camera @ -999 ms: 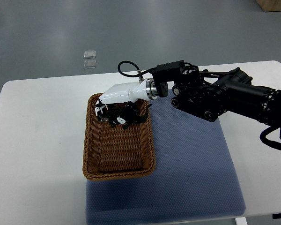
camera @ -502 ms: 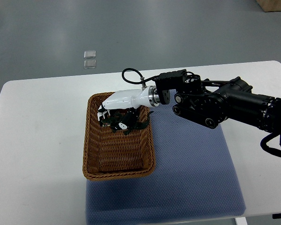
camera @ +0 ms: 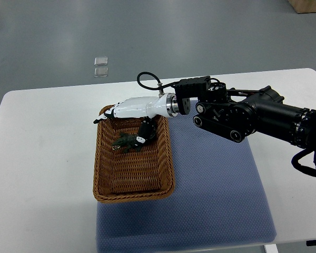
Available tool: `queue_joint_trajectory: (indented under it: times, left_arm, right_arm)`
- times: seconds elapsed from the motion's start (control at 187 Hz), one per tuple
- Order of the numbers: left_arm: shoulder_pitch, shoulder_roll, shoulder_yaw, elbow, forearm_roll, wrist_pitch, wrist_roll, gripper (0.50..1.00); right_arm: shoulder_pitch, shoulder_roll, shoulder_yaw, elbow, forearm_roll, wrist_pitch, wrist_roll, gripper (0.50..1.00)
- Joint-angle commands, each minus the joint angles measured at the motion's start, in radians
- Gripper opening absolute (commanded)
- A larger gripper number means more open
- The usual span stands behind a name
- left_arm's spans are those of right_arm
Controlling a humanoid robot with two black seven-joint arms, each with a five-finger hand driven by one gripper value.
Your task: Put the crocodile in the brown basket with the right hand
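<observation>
Near the middle of the top view, a brown wicker basket (camera: 97,174) stands on a white table (camera: 42,158). It is rectangular, with its long sides running from 12 o'clock to 6 o'clock. A blue-grey textured mat (camera: 216,200) lies under its 6 o'clock end and spreads away toward 3 o'clock and 6 o'clock.

A small dark green toy crocodile (camera: 125,141) lies on the basket floor, in the half nearer 12 o'clock, clear of the rim. It is too small to tell which end is the head.

A bulky black right arm (camera: 253,113) comes in from the picture's 3 o'clock edge and reaches toward 9 o'clock. A black cable (camera: 145,79) loops up beside its silver wrist ring. The white right hand (camera: 127,109) hovers over the basket's 12 o'clock rim. Its fingers (camera: 106,116) are stretched out flat toward 9 o'clock, reaching just past the basket's corner, and they hold nothing. The dark thumb (camera: 146,129) points down into the basket, its tip over the middle of the crocodile's body. Whether the thumb tip touches the toy cannot be told.

Beyond the table's 12 o'clock edge is a grey floor (camera: 200,31). Two small clear square pieces (camera: 100,67) lie on it, one just beside the other. A corner of a cardboard box (camera: 308,5) shows at the picture's 1 o'clock corner.
</observation>
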Motion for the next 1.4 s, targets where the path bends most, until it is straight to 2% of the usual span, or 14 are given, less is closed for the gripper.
queue_joint_trajectory:
  times: [0.0,0.192,0.385,0.625,0.775,0.983,1.1,1.218,1.394]
  left_arm:
    - [0.000,0.000,0.000,0.000,0.000,0.000,0.000,1.000]
    - [0.000,0.000,0.000,0.000,0.000,0.000,0.000,1.000]
    - [0.000,0.000,0.000,0.000,0.000,0.000,0.000,1.000]
    - [0.000,0.000,0.001,0.000,0.000,0.000,0.000,1.000]
    - [0.000,0.000,0.001,0.000,0.000,0.000,0.000,1.000]
    - [0.000,0.000,0.001,0.000,0.000,0.000,0.000,1.000]
    - [0.000,0.000,0.001,0.000,0.000,0.000,0.000,1.000]
    - [0.000,0.000,0.001,0.000,0.000,0.000,0.000,1.000]
    - [0.000,0.000,0.001,0.000,0.000,0.000,0.000,1.000]
  right_arm:
    - [0.003,0.000,0.025,-0.004,0.090,0.040,-0.019,0.921]
    - [-0.007,0.000,0.061,-0.019,0.280,0.129,-0.081,0.921]
    - [-0.056,-0.002,0.061,-0.067,0.560,0.142,-0.130,0.921]
    - [-0.087,-0.133,0.090,-0.072,0.975,0.235,-0.182,0.924]
    - [-0.130,-0.184,0.157,-0.107,1.119,0.264,-0.280,0.926]
    - [-0.213,-0.184,0.268,-0.194,1.233,0.268,-0.420,0.926]
    - [-0.231,-0.192,0.304,-0.207,1.325,0.292,-0.495,0.926]
    - [-0.241,-0.216,0.314,-0.222,1.434,0.306,-0.544,0.926]
    - [-0.264,-0.219,0.312,-0.243,1.555,0.307,-0.581,0.928]
